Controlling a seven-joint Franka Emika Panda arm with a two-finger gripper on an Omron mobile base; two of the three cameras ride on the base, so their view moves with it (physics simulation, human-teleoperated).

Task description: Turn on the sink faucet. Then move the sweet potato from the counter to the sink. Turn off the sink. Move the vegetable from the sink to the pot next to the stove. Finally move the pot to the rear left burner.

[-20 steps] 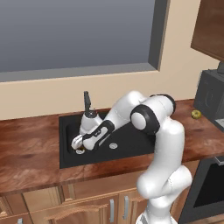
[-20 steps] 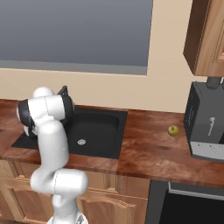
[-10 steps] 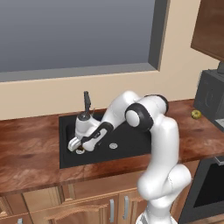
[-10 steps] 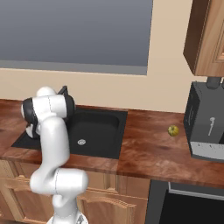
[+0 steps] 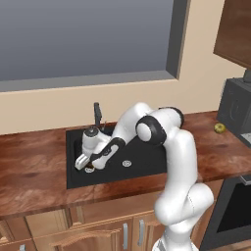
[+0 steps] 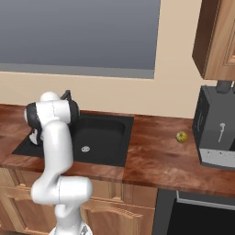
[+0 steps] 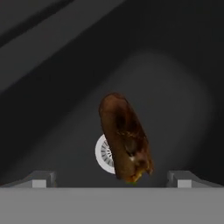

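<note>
Gripper (image 5: 82, 162) has dropped lower into the sink (image 5: 147, 164) over the last second and slid a bit away from the faucet (image 5: 97, 113). The base hasn't moved; both base views are framed the same.

Jaws are apart at full width, same as a second ago, and nothing is clamped.

In the hand view the sweet potato (image 7: 124, 135) lies on the sink floor just ahead of the gripper (image 7: 111, 180), roughly centred between the two fingertips (image 7: 41, 179). Its long axis runs away from the hand, tilted a little. The drain (image 7: 103, 153) shows just behind and beside it. No pad is touching it yet as far as I can tell.

From the left base view the potato is only a small brown patch (image 5: 89, 169) right under the hand.

No water stream is visible at the faucet.

My read: the potato is already in the sink and this is the approach for picking it back out for the pot. The hand is lined up, so it needs a short further descent, then a close across the narrow width. The risk is that the rounded skin rolls or slips sideways on closing.
</note>
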